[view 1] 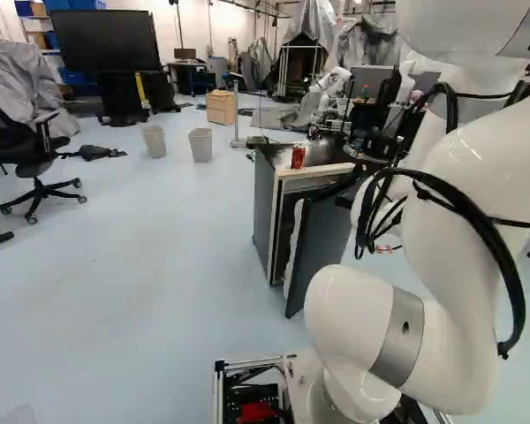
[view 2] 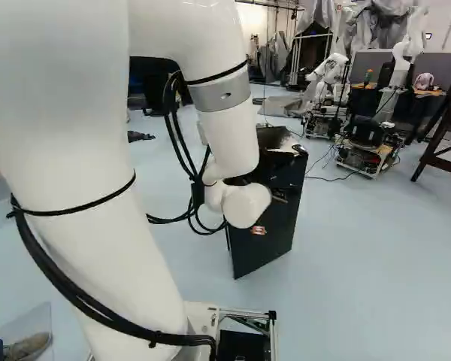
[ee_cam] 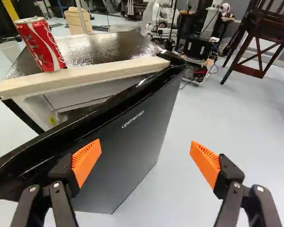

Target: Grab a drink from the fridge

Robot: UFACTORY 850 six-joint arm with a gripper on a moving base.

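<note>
The red soda can point(ee_cam: 41, 45) with a white wave stripe and silver top stands upright on the black-topped mini fridge point(ee_cam: 106, 47), near its pale front edge strip. The wrist and left base views show it; the right base view shows mainly the dark outer door point(ee_cam: 137, 127). That door is ajar, its upper edge jutting before the fridge. The black two-finger gripper point(ee_cam: 146, 152) is spread wide, holding nothing, near the door; pale floor point(ee_cam: 227, 113) lies open beside the fridge.

My black pincer point(ee_cam: 146, 146) wears ribbed orange pads point(ee_cam: 86, 161); behind it I see my white arm point(view 1: 481, 163), grey-banded, black cables point(view 2: 69, 289) strapped on.
</note>
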